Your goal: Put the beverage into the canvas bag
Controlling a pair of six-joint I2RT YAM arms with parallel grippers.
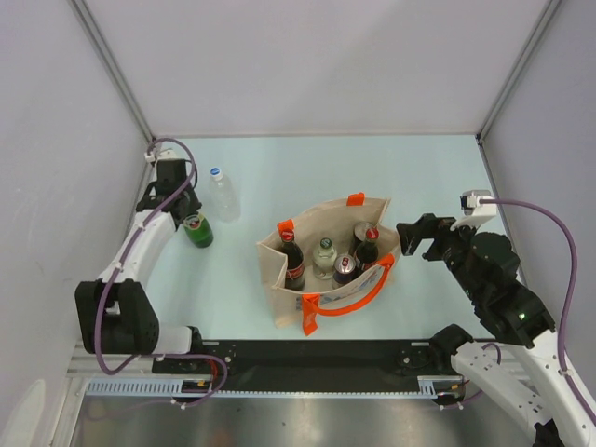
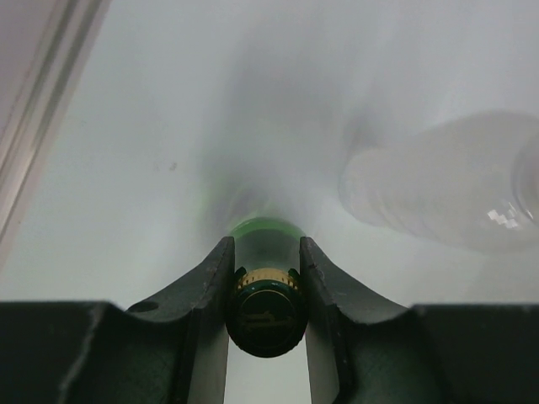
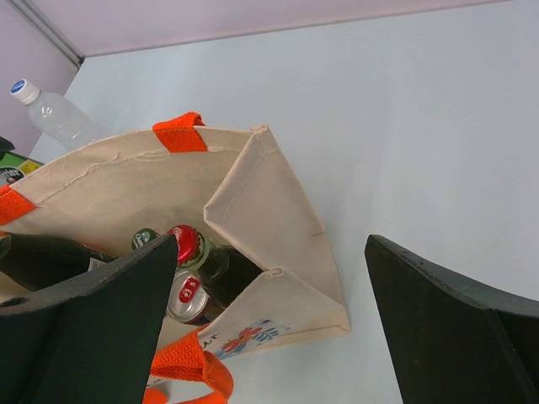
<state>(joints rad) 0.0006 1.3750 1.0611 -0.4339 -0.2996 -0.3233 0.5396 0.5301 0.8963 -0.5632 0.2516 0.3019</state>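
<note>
"What sort of place is this?"

"A robot test cell in a lab. Plain grey wall panels (image 1: 326,56) close in a pale tabletop (image 1: 307,177) on three sides, joined by bare metal posts (image 1: 112,67)."

"What else shows it?"

"Both arms are bolted to a slotted rail (image 1: 307,389) and trail purple cables (image 1: 535,207). Past the fingers of the right gripper (image 3: 271,252) the tabletop runs to a wall panel. Up and left of the fingers of the left gripper (image 2: 265,244) stands another post."

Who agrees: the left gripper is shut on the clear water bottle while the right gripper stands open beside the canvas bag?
The left wrist view shows the left gripper shut on the green bottle, not the clear water bottle. The right gripper stands open beside the canvas bag.
</note>
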